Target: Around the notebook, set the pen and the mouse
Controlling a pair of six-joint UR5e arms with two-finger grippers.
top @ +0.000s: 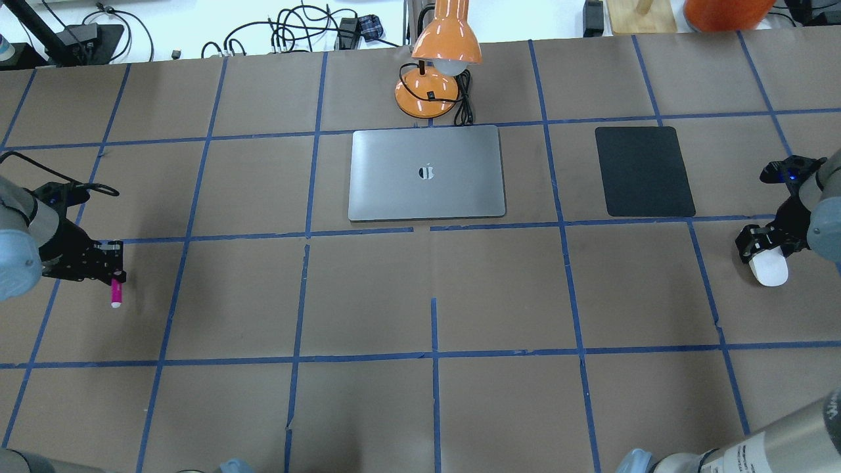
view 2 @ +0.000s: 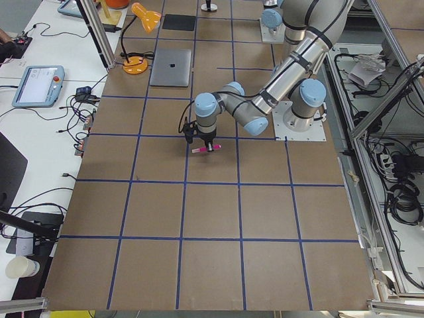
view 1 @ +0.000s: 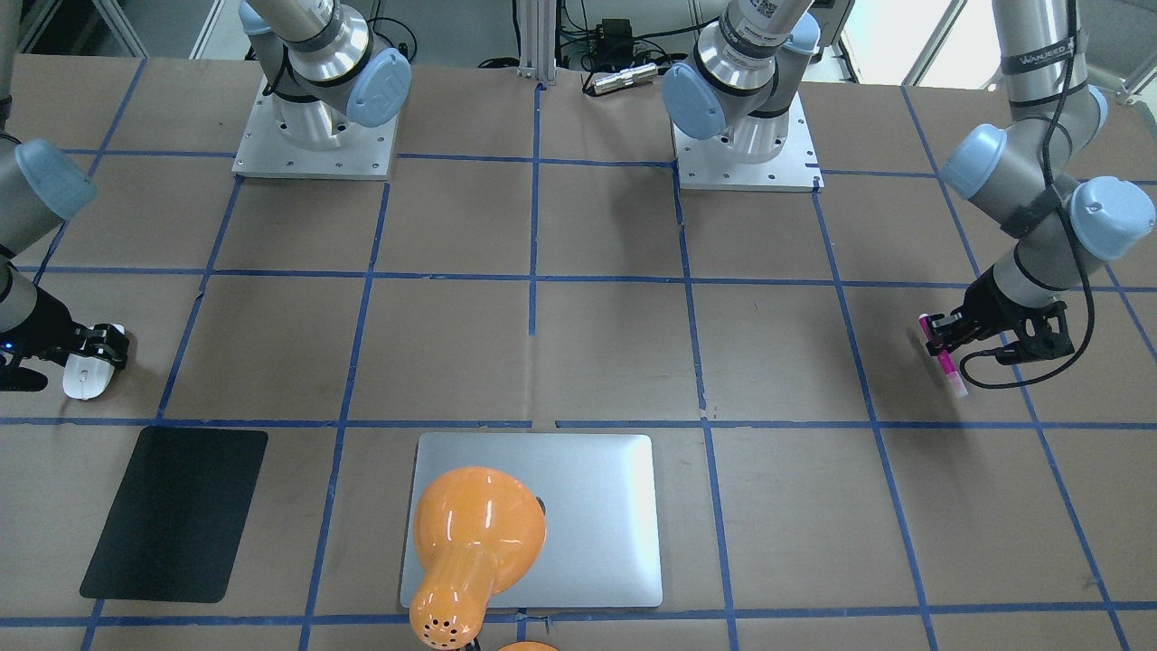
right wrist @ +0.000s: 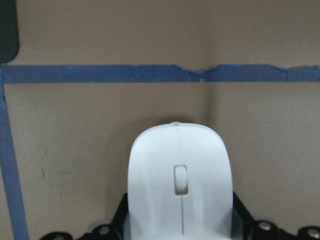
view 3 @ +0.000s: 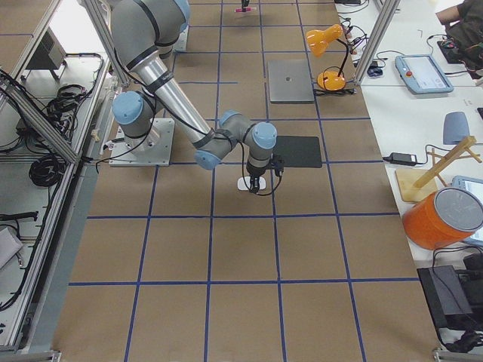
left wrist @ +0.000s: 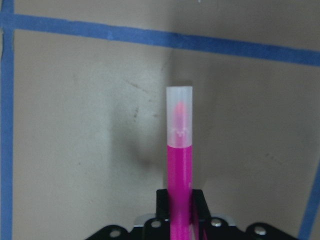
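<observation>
The magenta pen (top: 116, 293) with its pale cap pointing outward is held in my left gripper (top: 110, 269), which is shut on it at the table's left end; the left wrist view shows the pen (left wrist: 179, 165) sticking out over the brown table with its shadow off to one side. My right gripper (top: 761, 244) is shut on the white mouse (top: 770, 269) at the table's right end, and the mouse (right wrist: 180, 175) fills the lower part of the right wrist view. Far from both, the silver notebook (top: 427, 172) lies closed at the table's far middle.
A black mat (top: 644, 171) lies to the right of the notebook, between it and the mouse. An orange desk lamp (top: 437, 59) stands just behind the notebook and leans over it (view 1: 470, 542). Blue tape lines grid the brown table.
</observation>
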